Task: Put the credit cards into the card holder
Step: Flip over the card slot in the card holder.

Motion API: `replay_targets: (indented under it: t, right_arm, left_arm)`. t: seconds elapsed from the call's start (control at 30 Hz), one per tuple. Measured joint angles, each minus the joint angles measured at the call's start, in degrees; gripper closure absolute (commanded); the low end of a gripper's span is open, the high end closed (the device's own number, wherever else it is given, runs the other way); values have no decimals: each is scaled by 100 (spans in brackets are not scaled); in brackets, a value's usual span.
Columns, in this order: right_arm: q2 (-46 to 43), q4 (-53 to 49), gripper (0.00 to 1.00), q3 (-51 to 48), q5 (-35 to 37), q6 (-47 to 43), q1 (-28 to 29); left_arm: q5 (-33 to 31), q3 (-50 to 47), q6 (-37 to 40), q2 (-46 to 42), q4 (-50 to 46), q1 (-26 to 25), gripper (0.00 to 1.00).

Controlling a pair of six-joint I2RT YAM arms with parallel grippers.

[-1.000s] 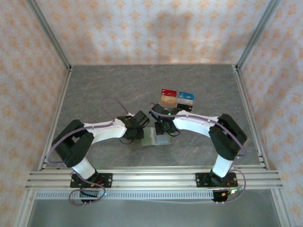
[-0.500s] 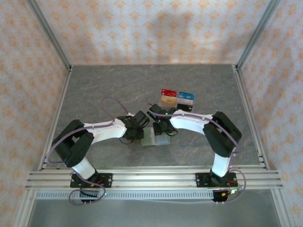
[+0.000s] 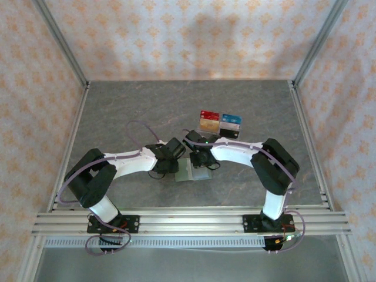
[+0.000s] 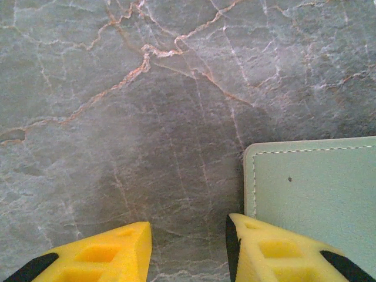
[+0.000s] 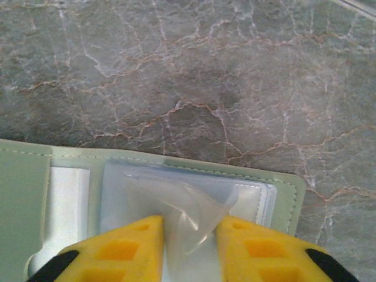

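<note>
The sage-green card holder (image 3: 192,171) lies open on the stone table between both grippers. In the right wrist view its green rim (image 5: 286,189) frames pale inner pockets. My right gripper (image 5: 190,232) is shut on a clear plastic sleeve (image 5: 191,202) of it, which bunches up between the yellow fingers. My left gripper (image 4: 188,235) stands open over bare table, its right finger (image 4: 276,249) over the corner of the holder's flap (image 4: 317,182). The credit cards (image 3: 220,123), red, gold, blue and pale, sit in a group behind the right gripper (image 3: 201,160).
The grey marbled table (image 3: 129,111) has free room at the back and left. Metal frame posts and patterned walls close in the sides. An aluminium rail (image 3: 188,223) carrying the arm bases runs along the near edge.
The right gripper's fingers have closed in on the holder's clear sleeve. The right arm's elbow shifted slightly left. The left arm has not moved.
</note>
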Motion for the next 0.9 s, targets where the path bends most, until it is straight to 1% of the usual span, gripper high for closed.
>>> replay_targets:
  t: [0.1, 0.23, 0.4, 0.5, 0.63, 0.9]
  right_arm:
    - [-42, 26, 84, -31, -28, 20, 0]
    - [-76, -15, 85, -31, -55, 42, 0]
    - [-205, -168, 84, -15, -238, 46, 0]
    - [-225, -262, 82, 83, -396, 52, 0]
    - [-225, -280, 74, 184, -651, 129, 0]
    - [-225, -238, 63, 186, -1215, 291, 0]
  left_arm:
    - [-4, 0, 2, 11, 0, -11, 61]
    - [-50, 2, 2, 22, 0, -50, 61]
    - [-153, 4, 4, 28, 0, -114, 61]
    - [-175, 4, 4, 37, 0, -127, 61]
    - [-201, 7, 7, 37, 0, -149, 61]
    - [-212, 7, 7, 48, 0, -149, 61]
